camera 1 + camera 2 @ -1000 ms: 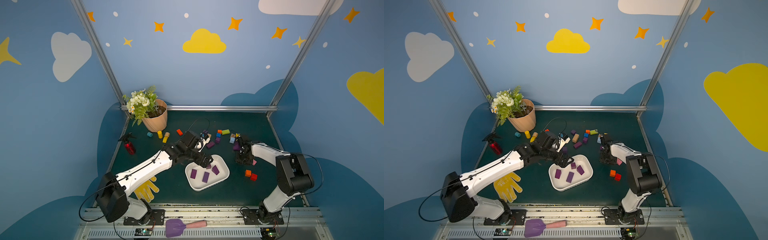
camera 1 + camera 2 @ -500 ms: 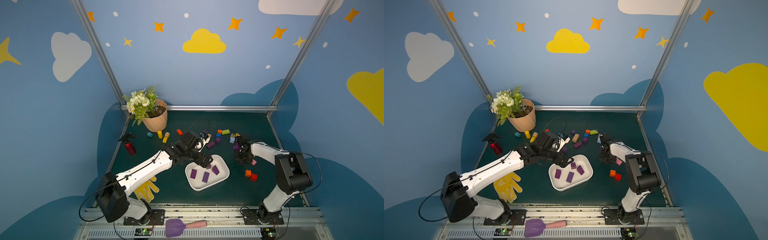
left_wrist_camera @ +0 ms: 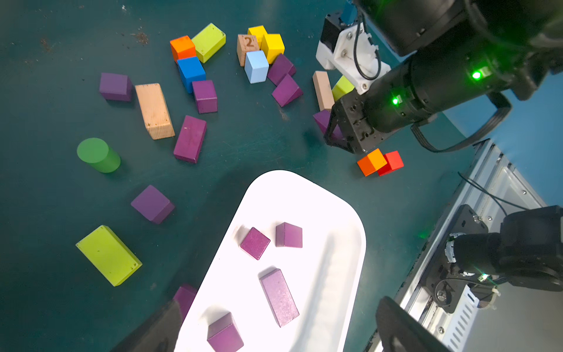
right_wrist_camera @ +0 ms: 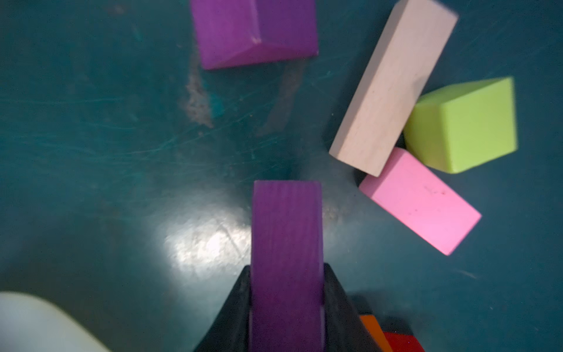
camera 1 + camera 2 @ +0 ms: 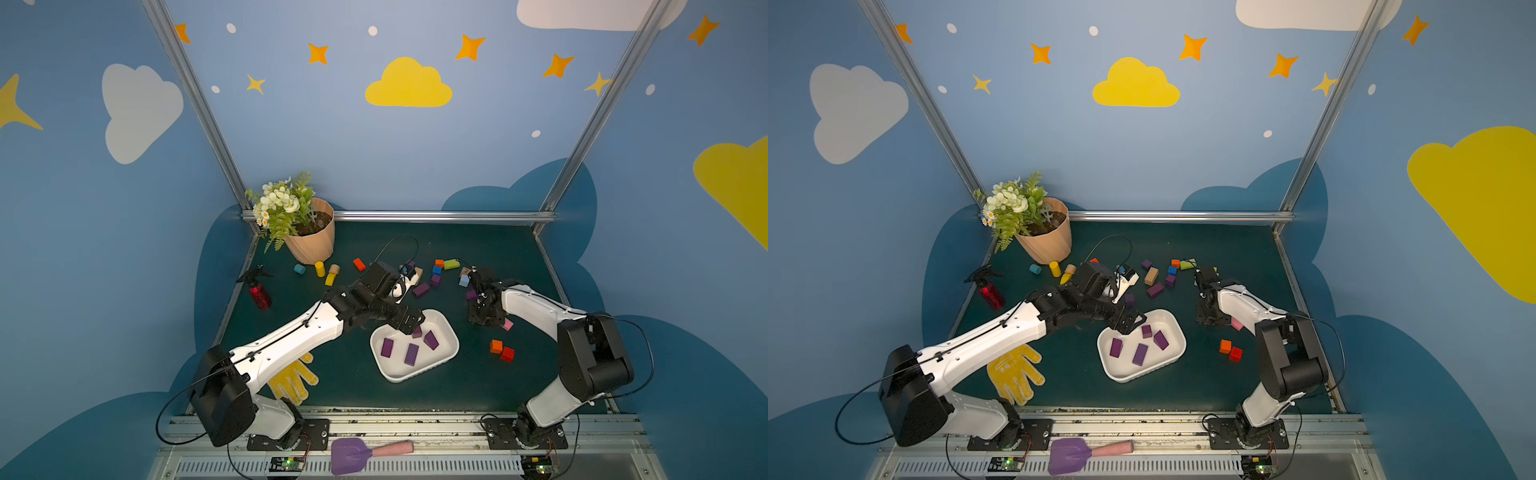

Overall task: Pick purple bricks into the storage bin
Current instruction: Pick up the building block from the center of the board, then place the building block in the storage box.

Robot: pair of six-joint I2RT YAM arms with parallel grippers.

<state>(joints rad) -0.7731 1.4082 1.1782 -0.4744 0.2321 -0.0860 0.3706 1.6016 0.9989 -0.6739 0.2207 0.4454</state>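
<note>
Over on the left of the dark green mat (image 5: 478, 390), my left gripper (image 5: 412, 323) hangs with its jaws spread wide and nothing between them, right above the far rim of the shallow white plastic storage bin (image 5: 445, 330). Four dark purple wooden bricks (image 3: 278, 297) already lie on the bin's floor, two of them just beside each other. Beyond the bin, more loose purple bricks (image 3: 190, 138) are scattered among other coloured blocks (image 3: 191, 71), and one purple cube (image 3: 152, 203) sits near the rim. Further right, my right gripper (image 4: 286, 271) is clamped on an oblong purple brick (image 4: 286, 219). It pinches the near part, so only the far part juts out past the fingertips (image 4: 237, 304). I cannot tell whether the brick is clear of the mat. That is my worry: it could pivot or slide out on the carry, and its free end could catch the bin's rim on the way in. Near it lie a pink oblong block (image 4: 420, 201) and a pale wooden bar (image 4: 393, 88) — a low sweep could knock them. The left gripper is also parked over the very bin I need — if the right comes in while it sits there, the two may collide.
</note>
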